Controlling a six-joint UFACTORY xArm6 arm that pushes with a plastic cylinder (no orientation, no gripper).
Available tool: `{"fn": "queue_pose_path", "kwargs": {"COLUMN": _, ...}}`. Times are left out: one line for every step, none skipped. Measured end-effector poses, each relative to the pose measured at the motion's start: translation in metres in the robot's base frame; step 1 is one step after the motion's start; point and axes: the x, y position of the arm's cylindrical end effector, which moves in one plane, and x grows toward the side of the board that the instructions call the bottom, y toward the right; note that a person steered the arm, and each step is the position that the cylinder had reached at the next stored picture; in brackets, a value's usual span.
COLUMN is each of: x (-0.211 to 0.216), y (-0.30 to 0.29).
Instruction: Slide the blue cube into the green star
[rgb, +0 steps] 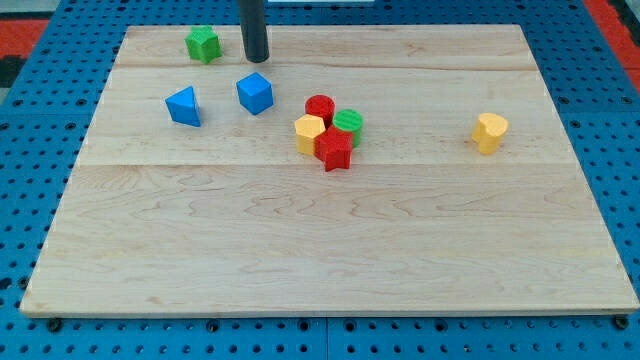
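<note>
The blue cube (255, 93) sits on the wooden board toward the view's upper left. The green star (203, 44) lies near the board's top edge, up and to the left of the cube. My tip (258, 59) is the lower end of the dark rod, just above the blue cube in the view and to the right of the green star, a small gap from each.
A blue triangular block (184, 106) lies left of the cube. A tight cluster to the cube's right holds a red cylinder (319, 108), a green cylinder (348, 124), a yellow block (310, 132) and a red star (335, 149). Another yellow block (490, 132) lies far right.
</note>
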Motion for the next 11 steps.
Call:
{"fn": "queue_pose_path", "kwargs": {"x": -0.022, "y": -0.007}}
{"fn": "queue_pose_path", "kwargs": {"x": -0.022, "y": -0.007}}
{"fn": "queue_pose_path", "kwargs": {"x": -0.021, "y": -0.015}}
{"fn": "queue_pose_path", "kwargs": {"x": -0.003, "y": -0.022}}
{"fn": "queue_pose_path", "kwargs": {"x": 0.001, "y": -0.029}}
{"fn": "queue_pose_path", "kwargs": {"x": 0.009, "y": 0.061}}
{"fn": "queue_pose_path", "kwargs": {"x": 0.053, "y": 0.093}}
{"fn": "queue_pose_path", "kwargs": {"x": 0.099, "y": 0.023}}
{"fn": "queue_pose_path", "kwargs": {"x": 0.100, "y": -0.021}}
{"fn": "queue_pose_path", "kwargs": {"x": 0.040, "y": -0.077}}
{"fn": "queue_pose_path", "kwargs": {"x": 0.056, "y": -0.065}}
